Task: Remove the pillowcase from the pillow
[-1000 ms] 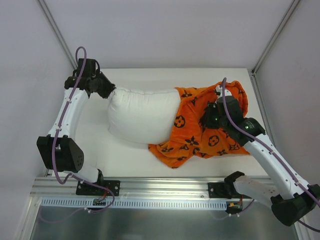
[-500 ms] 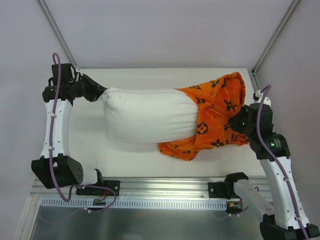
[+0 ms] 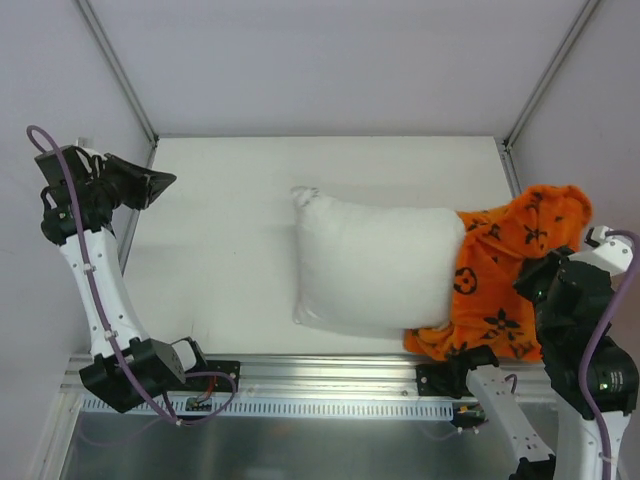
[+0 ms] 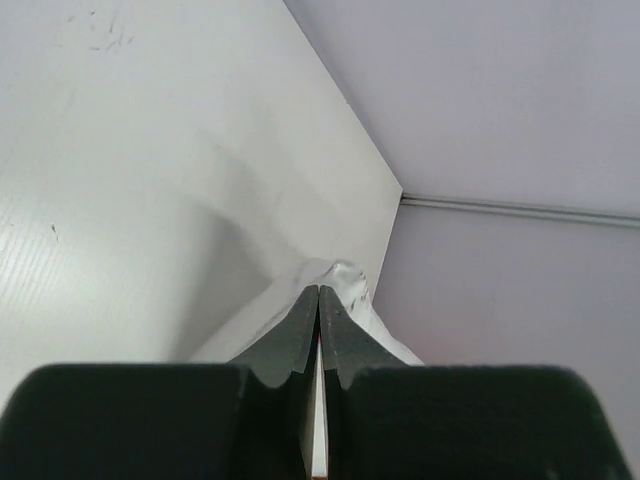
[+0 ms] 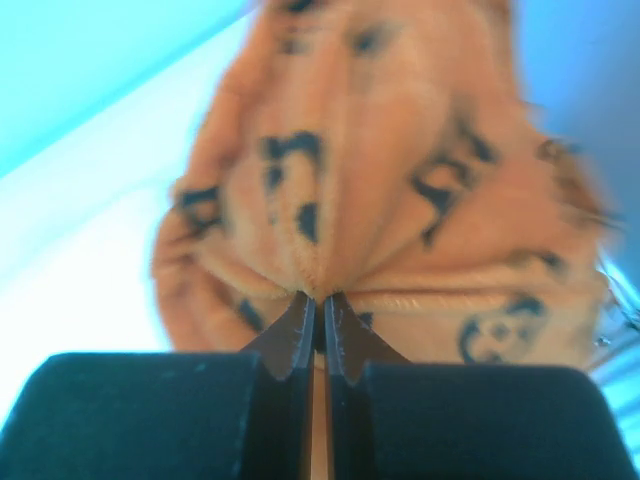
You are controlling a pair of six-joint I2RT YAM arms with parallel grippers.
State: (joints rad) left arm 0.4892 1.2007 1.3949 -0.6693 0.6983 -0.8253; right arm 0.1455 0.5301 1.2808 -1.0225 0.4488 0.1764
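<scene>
The white pillow [image 3: 375, 265] lies across the middle of the table, one corner [image 3: 305, 195] pointing up-left. Its right end sits inside the orange pillowcase [image 3: 505, 280] with black motifs, which is bunched and lifted at the table's right edge. My right gripper [image 3: 530, 282] is shut on a fold of that pillowcase [image 5: 380, 150], its fingertips [image 5: 300, 310] pinching the plush. My left gripper [image 3: 166, 182] hangs at the far left, shut on nothing and well apart from the pillow. In the left wrist view the pillow's corner [image 4: 350, 285] shows beyond the closed gripper [image 4: 319, 292].
The white table [image 3: 220, 250] is walled by pale panels, with metal posts [image 3: 120, 70] at the back corners. An aluminium rail [image 3: 320, 385] with the arm bases runs along the near edge. The pillowcase's top reaches past the table's right edge [image 3: 512, 170].
My left gripper let go of the pillow's corner and drew back to the left. My right arm pulled the pillowcase right and nearer, dragging the pillow rightward with it.
</scene>
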